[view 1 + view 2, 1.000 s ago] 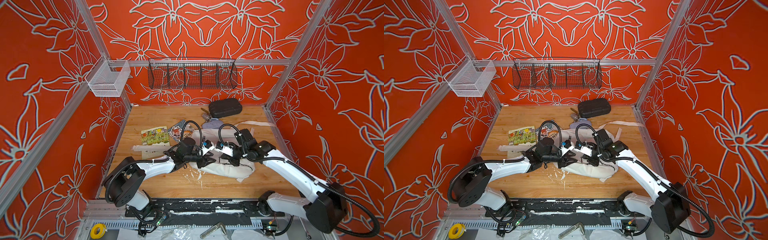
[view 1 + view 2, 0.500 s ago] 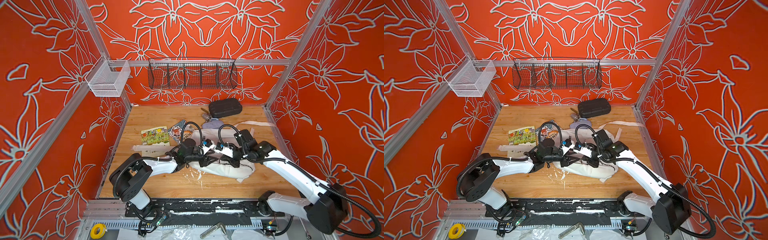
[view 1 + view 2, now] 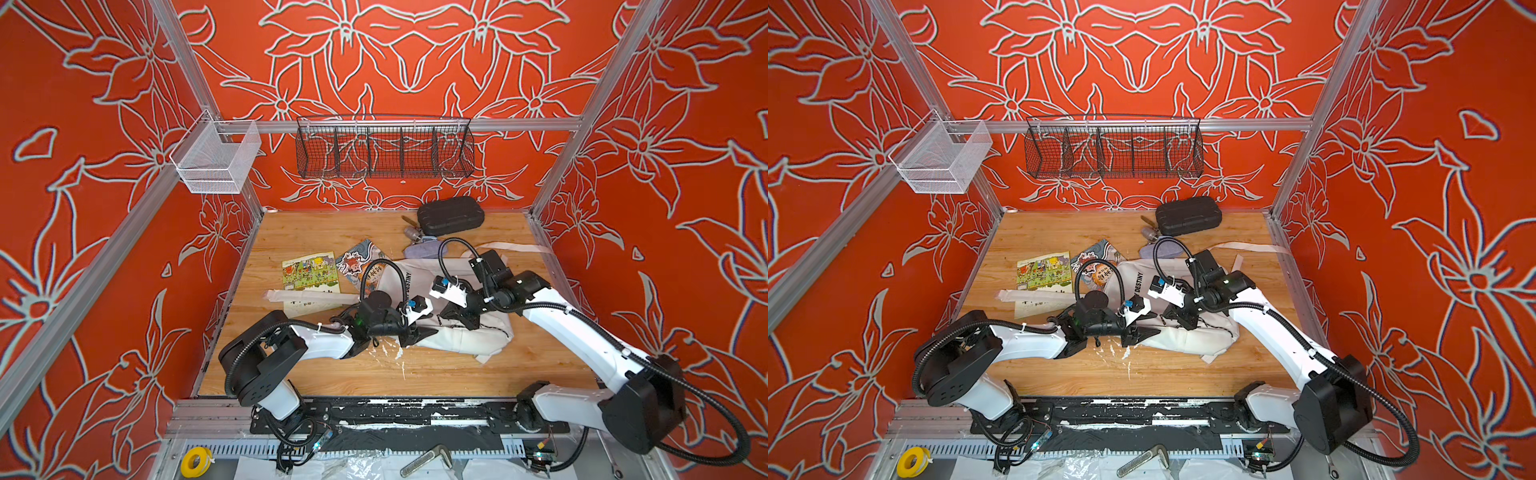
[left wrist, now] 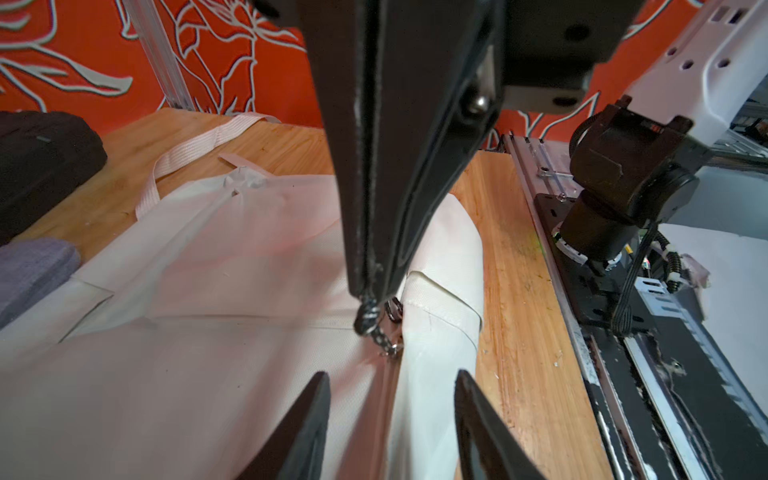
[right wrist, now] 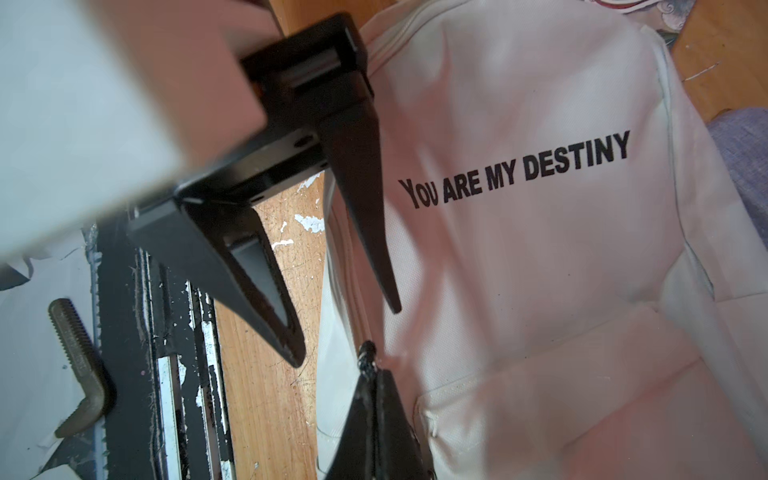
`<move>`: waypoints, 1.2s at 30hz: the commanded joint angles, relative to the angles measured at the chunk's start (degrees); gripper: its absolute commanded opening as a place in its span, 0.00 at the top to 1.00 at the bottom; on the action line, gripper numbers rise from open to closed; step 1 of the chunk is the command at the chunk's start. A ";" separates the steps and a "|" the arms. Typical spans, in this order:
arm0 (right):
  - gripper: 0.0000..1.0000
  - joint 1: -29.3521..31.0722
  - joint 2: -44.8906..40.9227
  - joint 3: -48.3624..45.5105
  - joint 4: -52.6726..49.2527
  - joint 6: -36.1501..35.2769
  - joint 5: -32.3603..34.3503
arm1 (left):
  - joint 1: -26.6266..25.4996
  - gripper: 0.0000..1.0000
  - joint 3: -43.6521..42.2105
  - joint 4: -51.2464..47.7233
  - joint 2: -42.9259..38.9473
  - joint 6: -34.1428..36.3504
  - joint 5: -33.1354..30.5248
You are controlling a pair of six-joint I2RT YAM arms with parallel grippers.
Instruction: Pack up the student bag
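Right fingers (image 4: pixel 353 166) pressed together pinching the black zipper cord (image 4: pixel 368 318), left fingers (image 5: pixel 361 199) spread just beside, over white bag (image 3: pixel 469 343) flat on table (image 3: pixel 332 232), long axis left-right, print up: "YOU ARE MY DESTINY".

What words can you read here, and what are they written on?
"YOU ARE MY DESTINY": black print on the white student bag.
Print on the colourful picture sheet: too small to read.
Characters on the cartoon booklet: too blurred to read.
Print on the white paper: too small to read.
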 commanded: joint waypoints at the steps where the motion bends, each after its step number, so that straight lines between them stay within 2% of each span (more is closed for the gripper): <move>1: 1.00 -0.15 1.21 2.95 -4.69 0.07 -4.20 | -1.52 0.52 -0.30 4.47 -0.01 2.31 -4.48; 6: 1.00 -0.15 1.19 3.17 -5.76 -0.45 -4.49 | -2.58 0.56 0.51 7.80 1.58 0.92 -8.80; 15: 1.00 -0.15 0.22 3.31 -5.95 -1.04 -2.93 | -3.66 0.67 1.81 7.77 3.34 1.34 -8.55; 20: 1.00 -0.15 0.51 3.14 -5.65 -1.32 -2.25 | -3.95 0.88 3.33 5.32 2.78 2.34 -7.98; 22: 0.91 -0.15 0.54 2.79 -4.93 -1.37 0.09 | -3.92 1.00 3.70 4.37 2.33 2.49 -7.66; 24: 0.79 -0.22 -0.47 2.31 -3.19 -0.99 4.16 | -4.03 1.00 3.80 3.01 1.63 2.52 -7.54; 25: 0.68 -0.28 -1.69 1.52 -1.29 -0.13 7.20 | -3.97 1.00 3.77 2.33 1.01 2.57 -7.68; 29: 0.49 -3.91 -8.39 -3.33 6.90 -0.33 10.81 | -4.01 1.00 2.69 -0.43 -1.57 3.04 -8.99; 32: 0.46 -8.03 -12.76 -6.90 9.46 -1.93 6.44 | -4.00 1.00 2.31 -2.93 -3.16 2.93 -10.55; 36: 0.48 -8.86 -14.51 -11.01 7.81 -6.22 1.96 | -3.95 1.00 2.58 -4.36 -4.67 0.97 -12.79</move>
